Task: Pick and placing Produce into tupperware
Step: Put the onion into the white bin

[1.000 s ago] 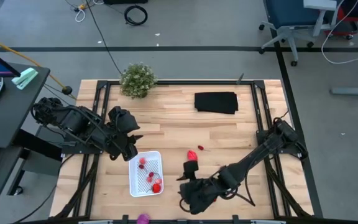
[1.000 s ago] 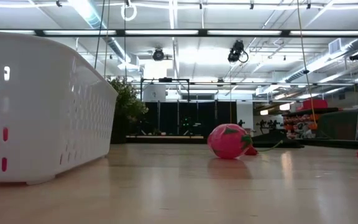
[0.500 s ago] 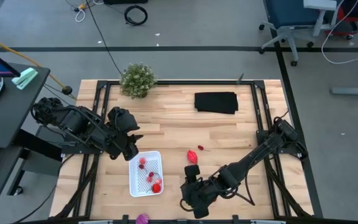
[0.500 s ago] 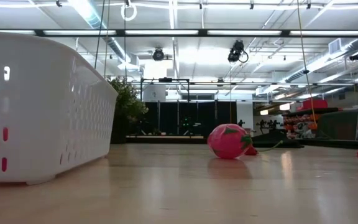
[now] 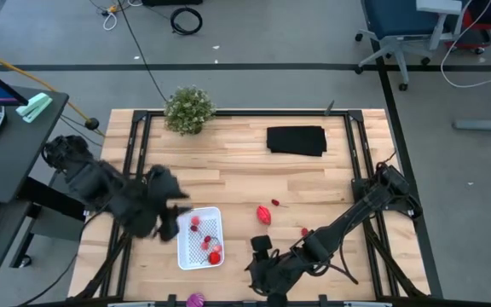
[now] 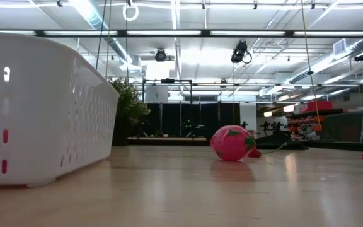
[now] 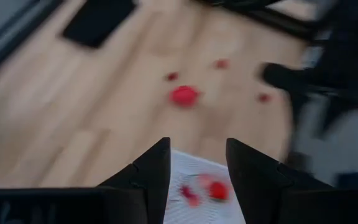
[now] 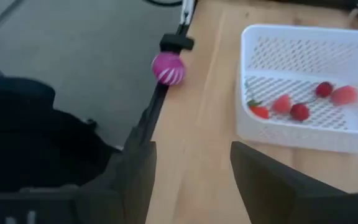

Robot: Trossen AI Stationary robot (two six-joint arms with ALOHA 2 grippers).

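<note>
Your right gripper [image 5: 261, 256] is open and holds nothing, near the front edge. The purple-pink toy ball [image 5: 196, 299] lies to its left, at the table's front edge, closest to this arm. The small white plastic box [image 5: 199, 237] sits between both arms. Your left gripper [image 5: 173, 220] is open and empty, beside the box. No writing shows.

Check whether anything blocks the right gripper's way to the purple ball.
Nothing visible does. In the right wrist view, bare table lies between the open right gripper and the purple ball at the table's edge; the tupperware sits off to one side.
</note>
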